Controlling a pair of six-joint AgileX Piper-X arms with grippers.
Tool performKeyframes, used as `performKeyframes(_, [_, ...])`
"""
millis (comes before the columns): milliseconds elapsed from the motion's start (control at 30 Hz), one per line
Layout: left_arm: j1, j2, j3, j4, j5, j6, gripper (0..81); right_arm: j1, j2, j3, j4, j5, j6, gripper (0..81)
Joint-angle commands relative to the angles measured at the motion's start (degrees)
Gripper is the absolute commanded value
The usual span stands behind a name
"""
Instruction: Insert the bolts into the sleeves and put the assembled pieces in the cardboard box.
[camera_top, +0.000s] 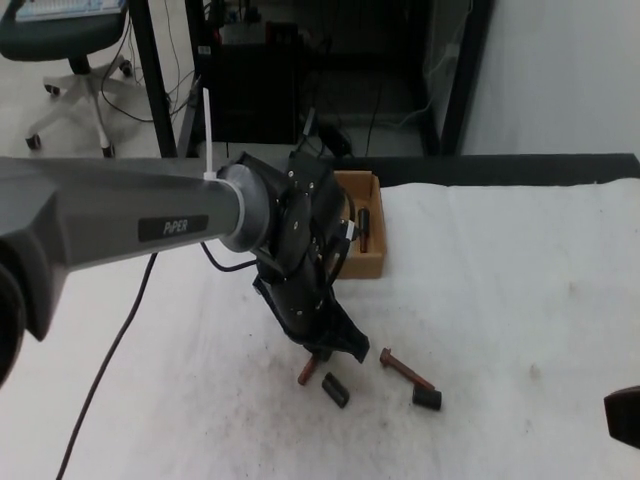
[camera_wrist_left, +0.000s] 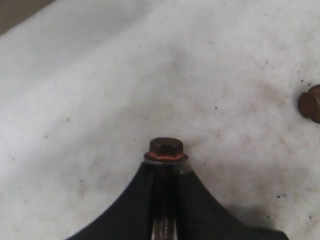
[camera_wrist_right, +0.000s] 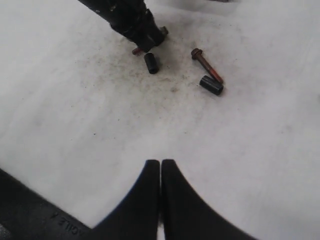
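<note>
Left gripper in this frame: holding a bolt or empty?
Holding. The left gripper is shut on a bolt; the shank runs between its fingers and the hex head sticks out past the tips.

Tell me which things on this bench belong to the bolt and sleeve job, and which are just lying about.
Job:
- left gripper
- gripped bolt
- loose bolt
- sleeve beside the gripper
- sleeve beside the loose bolt
- cardboard box

Lying about:
- black cable
- office chair
</note>
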Motion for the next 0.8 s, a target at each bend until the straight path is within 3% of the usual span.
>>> performKeyframes(0, [0.1,-2.8,-0.4,0.5,-2.0,0.5,0.1,-0.1,0.2,0.0,-0.4,8.7,-3.9,0.8])
performKeyframes(133, [1.8,-10.8,2.4,2.4,-5.0,2.8,0.1,-0.1,3.5,0.0,-5.7,11.5,-8.6,0.8])
performKeyframes(367, [6.5,-34.2,17.9,-0.4,-5.2,2.0,0.1,0.0,17.4,0.0,-13.5,-0.2,-9.7,0.8])
performKeyframes(567, [7.6,-60.4,34.4,-9.4,-1.9,-3.9,0.1,0.4,33.6,0.0,-22.1,-6.7,-10.9,0.8])
performKeyframes(767, [7.6,-82.5,46.9,-23.0,-1.5,-9.1,0.1,5.2,46.7,-5.2,-29.4,-7.5,-10.9,3.5])
